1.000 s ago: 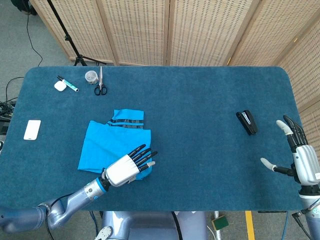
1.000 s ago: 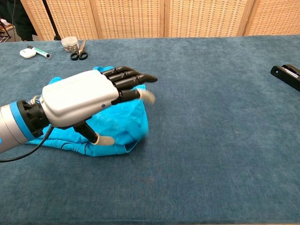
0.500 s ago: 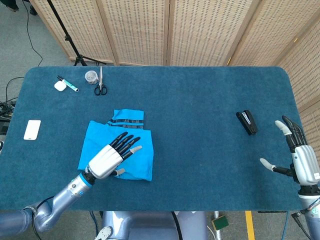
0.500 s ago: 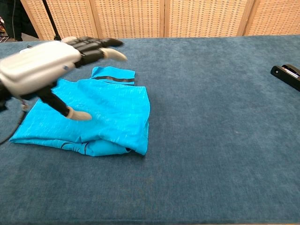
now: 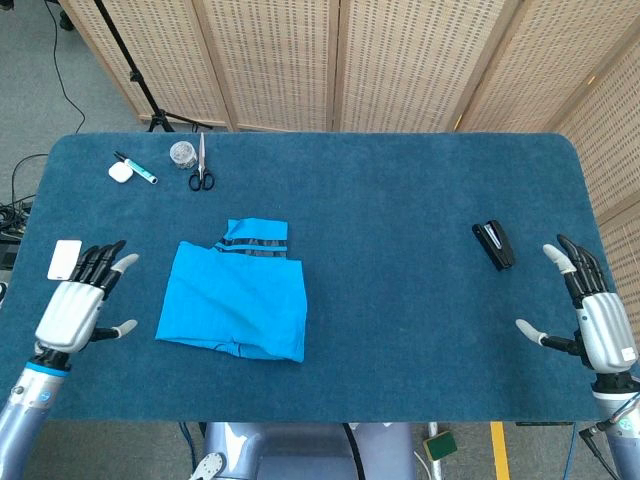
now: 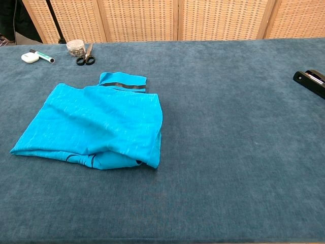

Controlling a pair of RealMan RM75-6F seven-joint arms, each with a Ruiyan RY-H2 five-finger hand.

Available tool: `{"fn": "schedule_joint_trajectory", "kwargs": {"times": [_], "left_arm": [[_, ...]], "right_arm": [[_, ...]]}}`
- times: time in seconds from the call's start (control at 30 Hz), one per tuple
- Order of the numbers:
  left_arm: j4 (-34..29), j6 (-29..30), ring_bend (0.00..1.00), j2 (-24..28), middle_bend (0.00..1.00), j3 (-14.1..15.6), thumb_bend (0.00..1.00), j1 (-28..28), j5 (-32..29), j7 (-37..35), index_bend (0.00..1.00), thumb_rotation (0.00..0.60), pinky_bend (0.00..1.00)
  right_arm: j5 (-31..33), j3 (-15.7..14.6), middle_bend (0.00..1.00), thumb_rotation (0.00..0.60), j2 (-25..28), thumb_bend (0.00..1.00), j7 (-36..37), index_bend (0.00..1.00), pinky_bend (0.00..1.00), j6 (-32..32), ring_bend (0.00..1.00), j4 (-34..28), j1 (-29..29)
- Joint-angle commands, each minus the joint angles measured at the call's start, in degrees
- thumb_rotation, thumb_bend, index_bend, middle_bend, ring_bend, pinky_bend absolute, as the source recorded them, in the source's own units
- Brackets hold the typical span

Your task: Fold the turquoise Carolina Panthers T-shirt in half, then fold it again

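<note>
The turquoise T-shirt (image 5: 236,301) lies folded into a rough square on the left half of the table, with a black-striped sleeve sticking out at its far edge. The chest view shows the same shirt (image 6: 96,124) with stacked layers at its near edge. My left hand (image 5: 78,307) hovers over the table's left edge, well left of the shirt, fingers spread and empty. My right hand (image 5: 592,315) is at the far right edge, fingers apart, holding nothing. Neither hand appears in the chest view.
Scissors (image 5: 201,172), a small jar (image 5: 182,153), a marker (image 5: 136,169) and a white case (image 5: 120,172) lie at the back left. A white phone (image 5: 65,258) sits near my left hand. A black stapler (image 5: 493,244) rests at the right.
My left hand lifted off the shirt and drew back left to the table's edge, leaving the chest view. The shirt stays folded. The right hand barely shifted.
</note>
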Motion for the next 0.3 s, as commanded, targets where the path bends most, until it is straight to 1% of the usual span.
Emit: {"fn": "schedule_joint_trajectory", "kwargs": {"times": [0.03, 0.13, 0.2, 0.3], "left_arm": [[-3.7, 4.6, 0.0, 3.5, 0.0, -1.4, 0.0, 4.2, -3.8, 0.6, 0.0, 0.6, 0.0], [-7.2, 6.5, 0.0, 5.7, 0.0, -2.1, 0.0, 6.3, -5.8, 2.7, 0.0, 0.6, 0.0], [-8.3, 7.4, 0.0, 6.5, 0.0, -2.7, 0.0, 7.5, -6.6, 3.4, 0.0, 0.6, 0.0], [-8.7, 6.5, 0.0, 7.2, 0.0, -3.2, 0.0, 8.2, -7.7, 3.6, 0.0, 0.6, 0.0]], "right_arm": [[-0.5, 0.2, 0.0, 0.6, -0.4, 0.0, -3.5, 0.0, 0.0, 1.5, 0.0, 0.9, -0.4], [-0.6, 0.6, 0.0, 0.6, -1.3, 0.0, -9.9, 0.0, 0.0, 3.4, 0.0, 2.0, -1.1], [-0.5, 0.8, 0.0, 0.6, -1.8, 0.0, -15.0, 0.0, 0.0, 4.7, 0.0, 2.1, -1.7], [-0.1, 0.6, 0.0, 0.6, -1.8, 0.0, -18.2, 0.0, 0.0, 5.1, 0.0, 0.6, -2.3]]}}
